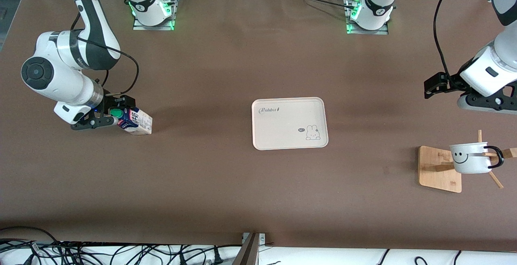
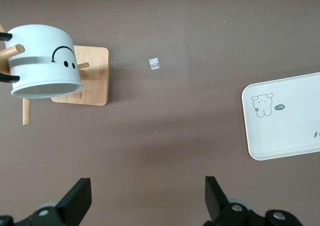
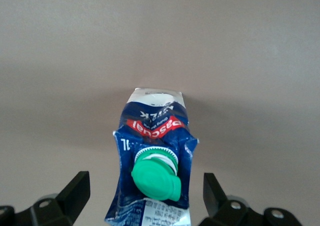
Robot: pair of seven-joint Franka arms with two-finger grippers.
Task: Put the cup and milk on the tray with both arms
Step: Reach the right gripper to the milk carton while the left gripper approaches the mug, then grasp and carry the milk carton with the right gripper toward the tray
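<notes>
Brown worktop [image 1: 226,184] carries everything, with both arms reaching down from their bases. Near its middle lies the cream tray [image 1: 289,123], bare. Toward the left arm's end, the cup [image 1: 469,158] hangs by its handle on a wooden stand [image 1: 439,169] (smiley face showing). The left gripper [image 2: 148,198] hovers over bare worktop, jaws wide. At the right arm's end, the right gripper [image 3: 146,196] straddles the standing milk [image 1: 136,121], jaws wide around its green-capped top.

Brown table [image 1: 226,192] (matte), black cables [image 1: 101,253] along its near edge
</notes>
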